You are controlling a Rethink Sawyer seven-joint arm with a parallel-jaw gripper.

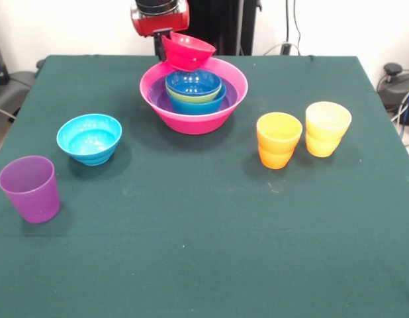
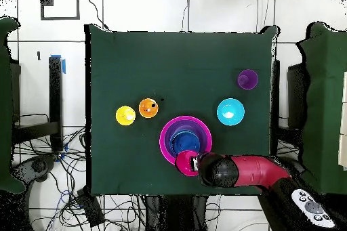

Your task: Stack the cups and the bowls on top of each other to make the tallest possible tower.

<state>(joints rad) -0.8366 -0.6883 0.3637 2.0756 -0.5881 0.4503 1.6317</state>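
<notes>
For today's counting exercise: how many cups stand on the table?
3: the purple cup at the front view's left edge, and the orange cup beside the yellow cup on its right.

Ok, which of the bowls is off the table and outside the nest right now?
The small red-pink bowl: it hangs tilted at the gripper over the big hot-pink bowl's far rim. The cyan bowl stands alone on the cloth.
</notes>
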